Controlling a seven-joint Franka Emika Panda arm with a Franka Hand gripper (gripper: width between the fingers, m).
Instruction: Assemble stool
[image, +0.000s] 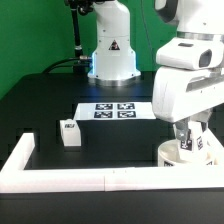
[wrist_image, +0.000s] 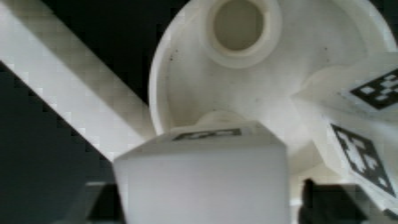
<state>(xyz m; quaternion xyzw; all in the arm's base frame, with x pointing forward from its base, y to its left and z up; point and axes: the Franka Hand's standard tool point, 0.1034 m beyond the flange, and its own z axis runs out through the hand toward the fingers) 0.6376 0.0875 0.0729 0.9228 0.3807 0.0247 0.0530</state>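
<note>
Shows the gripper (image: 191, 140) hanging directly over the round seat (image: 170, 153) of the stool, set on the black table (image: 40, 105) at the exterior view's right, just inside the white border wall (image: 70, 181). Places 1 leg block (image: 69, 134) well apart at the exterior view's left, near the wall's corner, with the marker board (image: 113, 110) and its 4 tags farther back, in front of the robot base (image: 110, 55). Reveals, in the wrist view, a tagged white block (wrist_image: 205, 170) close before the seat's drilled face, the jaws barely in view at its sides, pinching or spread impossible to tell.
</note>
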